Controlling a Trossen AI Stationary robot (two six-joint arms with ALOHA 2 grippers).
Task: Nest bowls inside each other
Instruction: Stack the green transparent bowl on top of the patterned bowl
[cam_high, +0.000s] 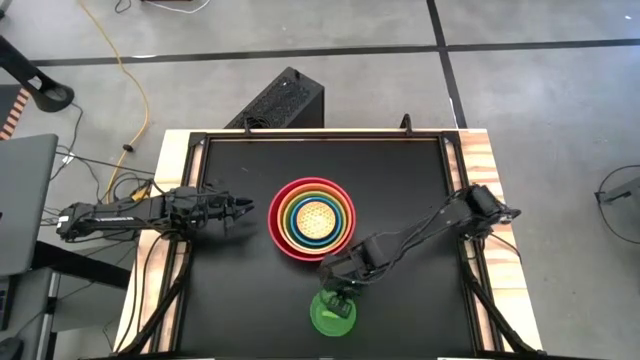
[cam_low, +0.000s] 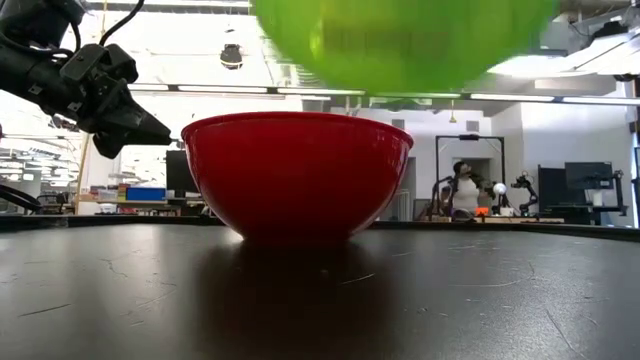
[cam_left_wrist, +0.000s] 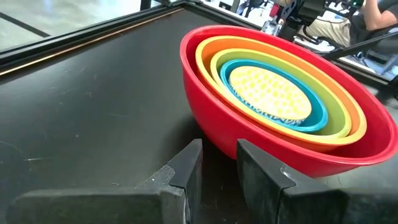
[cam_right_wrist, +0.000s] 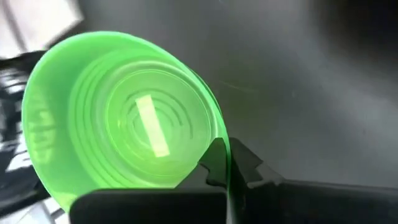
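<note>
A red bowl (cam_high: 278, 222) stands on its base at the middle of the black table. Nested in it are an orange, a lime green, a blue and a patterned yellow bowl (cam_left_wrist: 267, 93). A green bowl (cam_high: 322, 318) hangs near the table's near edge, with my right gripper (cam_high: 342, 292) shut on its rim. In the low view it (cam_low: 400, 40) shows blurred, above the red bowl (cam_low: 297, 175). My left gripper (cam_left_wrist: 219, 165) waits just left of the red bowl, a narrow gap between its fingers, nothing in it. My right gripper pinches the green bowl's rim (cam_right_wrist: 219, 134), with one finger (cam_right_wrist: 214, 163) inside the bowl and the other outside. The fingers come from above, slanting down. The bowl hangs below them, mouth up, lifted clear of the table.
A black box (cam_high: 285, 100) stands on the floor beyond the table's far edge. Bare black tabletop (cam_high: 400, 180) lies between the red bowl and the right arm. In the low view a person (cam_low: 462, 190) sits in the room behind.
</note>
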